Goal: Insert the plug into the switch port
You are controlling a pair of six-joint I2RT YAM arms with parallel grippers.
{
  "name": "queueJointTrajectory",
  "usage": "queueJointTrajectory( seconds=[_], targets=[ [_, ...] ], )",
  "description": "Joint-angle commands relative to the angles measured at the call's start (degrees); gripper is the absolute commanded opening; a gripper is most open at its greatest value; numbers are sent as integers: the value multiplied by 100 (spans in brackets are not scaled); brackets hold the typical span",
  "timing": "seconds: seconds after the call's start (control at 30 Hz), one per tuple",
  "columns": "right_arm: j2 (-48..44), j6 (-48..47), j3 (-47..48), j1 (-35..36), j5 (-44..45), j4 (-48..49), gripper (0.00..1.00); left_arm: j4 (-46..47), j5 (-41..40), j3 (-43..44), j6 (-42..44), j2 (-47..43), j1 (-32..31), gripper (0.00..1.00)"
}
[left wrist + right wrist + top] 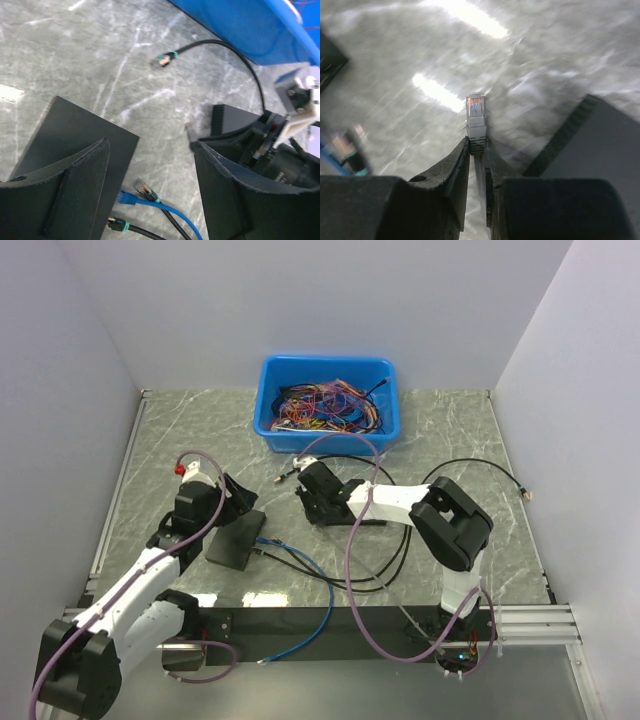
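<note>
The switch, a flat dark box, lies at the front left; it also shows in the left wrist view. Its socket row is not visible. A blue plug and a black plug sit at its right edge. My left gripper hangs open and empty over the switch's far right corner, seen in the left wrist view. My right gripper is shut on a clear-tipped plug, held just above the table, right of the switch. The plug sticks out past the fingertips of that gripper.
A second dark box with a ribbed side lies under the right gripper. A loose black cable ends in a plug near the blue bin of wires at the back. Black and blue cables loop across the front.
</note>
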Motion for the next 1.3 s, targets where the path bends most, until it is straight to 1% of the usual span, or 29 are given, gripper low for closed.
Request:
queueJointTrajectory(
  seconds=[0.0, 0.03, 0.1, 0.13, 0.2, 0.27, 0.33, 0.37, 0.47, 0.5, 0.6, 0.73, 0.83, 0.97, 1.07, 1.27],
  targets=[
    [-519, -177, -291, -28, -688, 503, 0, 562, 370, -177, 56, -408, -15, 74],
    [-607, -212, -370, -19, -1037, 600, 0, 676, 571, -230, 47, -470, -15, 74],
    [-862, -274, -450, -19, -1373, 889, 0, 1054, 809, -396, -5, -628, -15, 74],
    [-941, -291, -537, -28, -1775, 908, 0, 1168, 976, -449, -40, -681, -15, 73],
    [-1152, -300, -625, -28, -2137, 1303, 0, 1424, 1073, -564, -84, -804, -15, 73],
    [-1354, -274, -766, -45, -2735, 1670, 0, 1573, 1188, -634, -137, -945, -15, 73],
    [-1442, -221, -854, -80, -3061, 1865, 0, 1845, 1267, -766, -190, -1068, -15, 73],
    [-1495, -169, -863, -98, -3454, 2014, 0, 1916, 1337, -853, -208, -1190, -15, 73],
    [-1504, -63, -872, -177, -4080, 2295, 0, 2223, 1452, -1012, -313, -1419, -15, 72],
    [-1495, -37, -872, -186, -4430, 2375, 0, 2294, 1530, -1047, -331, -1481, -15, 72],
    [-1487, 130, -951, -247, -4984, 2743, 0, 2487, 1680, -1144, -392, -1674, -15, 70],
    [-1478, 324, -1030, -309, -5337, 3096, 0, 2646, 1812, -1249, -445, -1929, -15, 66],
    [-1478, 517, -1065, -379, -5531, 3386, 0, 2707, 1891, -1302, -454, -2087, -15, 65],
    [-1408, 1069, -1136, -511, -5856, 4113, 0, 2786, 1988, -1355, -480, -2167, -15, 64],
    [-1338, 1351, -1180, -625, -6014, 4467, 0, 2865, 2093, -1364, -480, -2158, -15, 63],
    [-1214, 1545, -1136, -652, -6077, 4687, 0, 3295, 2409, -1469, -585, -2176, -15, 60]
  ],
)
